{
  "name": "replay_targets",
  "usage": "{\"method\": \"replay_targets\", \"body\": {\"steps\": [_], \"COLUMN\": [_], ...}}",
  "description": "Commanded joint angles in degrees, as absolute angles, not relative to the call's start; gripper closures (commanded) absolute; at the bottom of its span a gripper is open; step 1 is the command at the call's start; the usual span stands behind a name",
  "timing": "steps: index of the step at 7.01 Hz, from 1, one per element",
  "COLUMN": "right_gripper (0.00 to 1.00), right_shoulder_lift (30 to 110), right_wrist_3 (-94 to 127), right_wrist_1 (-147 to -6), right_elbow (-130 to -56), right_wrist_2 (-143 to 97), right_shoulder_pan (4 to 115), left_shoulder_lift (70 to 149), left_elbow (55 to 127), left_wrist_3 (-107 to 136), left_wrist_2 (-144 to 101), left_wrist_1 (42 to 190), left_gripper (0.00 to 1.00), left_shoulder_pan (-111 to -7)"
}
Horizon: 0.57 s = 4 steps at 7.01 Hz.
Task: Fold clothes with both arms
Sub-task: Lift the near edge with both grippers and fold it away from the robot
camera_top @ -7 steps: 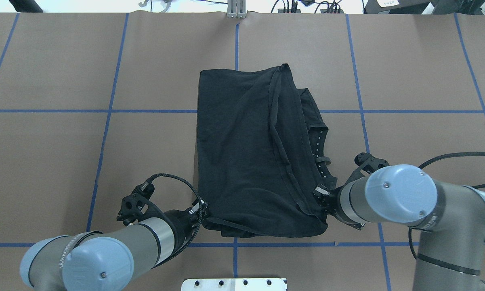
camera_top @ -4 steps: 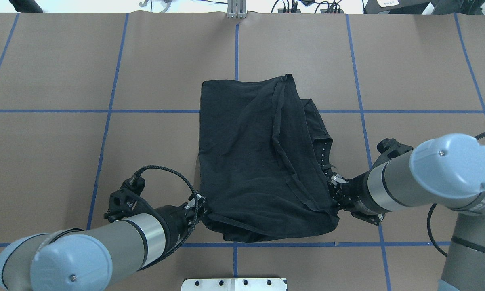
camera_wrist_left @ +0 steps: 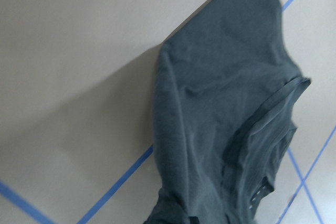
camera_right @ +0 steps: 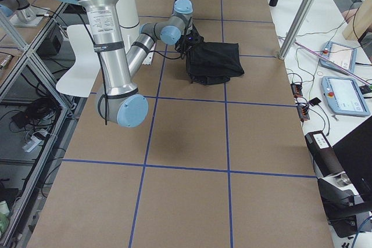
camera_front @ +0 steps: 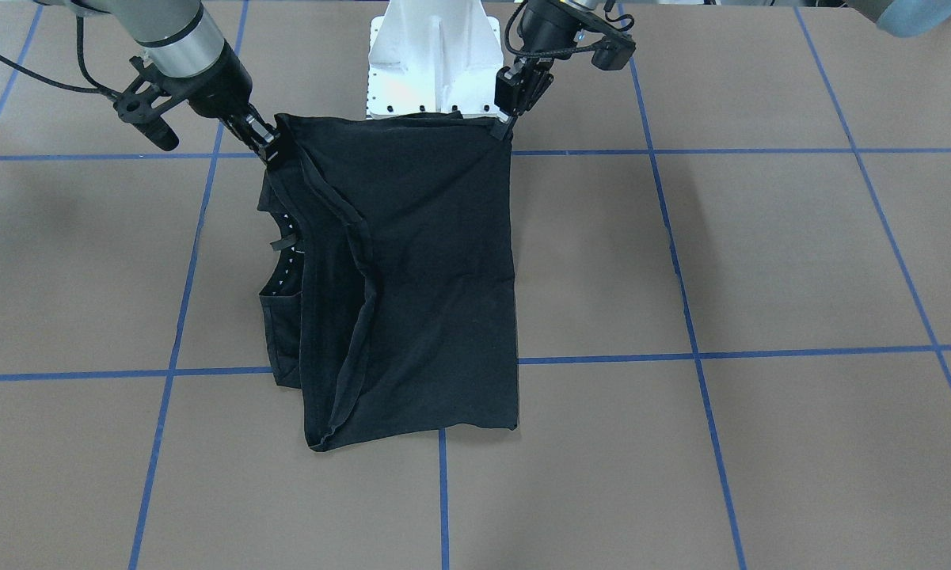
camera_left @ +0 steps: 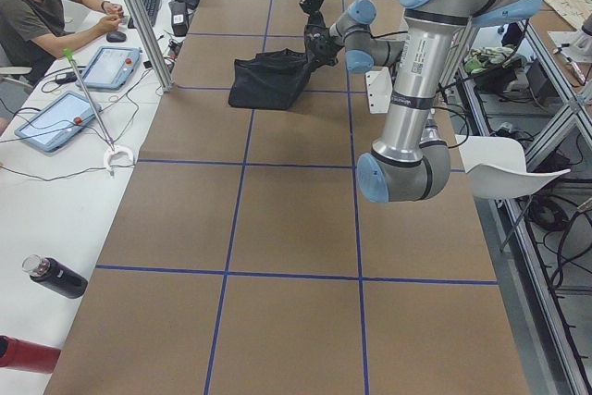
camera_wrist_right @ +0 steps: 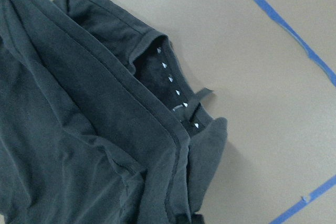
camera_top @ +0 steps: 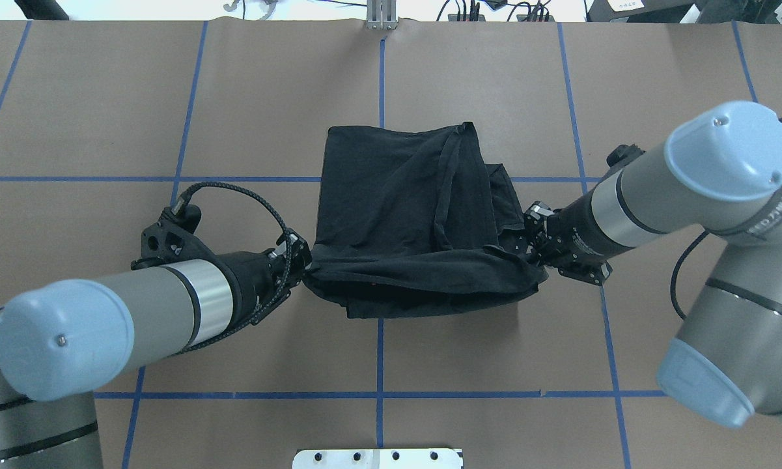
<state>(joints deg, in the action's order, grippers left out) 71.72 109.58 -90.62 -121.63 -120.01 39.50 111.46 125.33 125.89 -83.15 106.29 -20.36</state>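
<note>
The brown table (camera_top: 104,98) fills the room, gridded with blue tape. Over it reach the left arm (camera_top: 169,306) and the right arm (camera_top: 638,195), both stretched out low from the robot's side.

Between them is the black T-shirt (camera_top: 397,195), at the middle of the table. Its far part lies flat and its near edge is raised off the surface. The left gripper (camera_top: 303,264) is pinched on the near left corner and the right gripper (camera_top: 527,251) on the near right corner, with the hem slung between them.

To my eye this is the fold-over step. It will go well if both corners travel toward the far edge level and at the same pace. The hem should be stretched just enough not to sag, then laid square on the far edge before either gripper lets go.

The garment's long axis runs near to far. The collar (camera_front: 285,253), marked with small white triangles, opens toward the robot's right, so the shirt lies sideways to the fold.
</note>
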Motion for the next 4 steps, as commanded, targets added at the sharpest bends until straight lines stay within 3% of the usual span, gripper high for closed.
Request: {"method": "replay_targets", "body": {"steps": [1,4], "right_gripper": [1.0,1.0], "right_shoulder_lift": [66.3,60.8], "right_wrist_3": [104.9,101.0], "right_wrist_1": [-90.7,-90.3], "right_elbow": [-114.3,-105.8], "right_wrist_2": [-123.0,-122.8], "right_shoulder_pan": [44.5,46.0], "left_shoulder_lift": [114.1,118.5], "left_elbow": [119.7,109.4], "left_wrist_3": [121.6,117.2], "left_wrist_2": [-85.6,-85.7], "left_wrist_1": [107.1,110.6], "left_gripper": [1.0,1.0], "left_shoulder_pan": [-25.6,-31.8]}}
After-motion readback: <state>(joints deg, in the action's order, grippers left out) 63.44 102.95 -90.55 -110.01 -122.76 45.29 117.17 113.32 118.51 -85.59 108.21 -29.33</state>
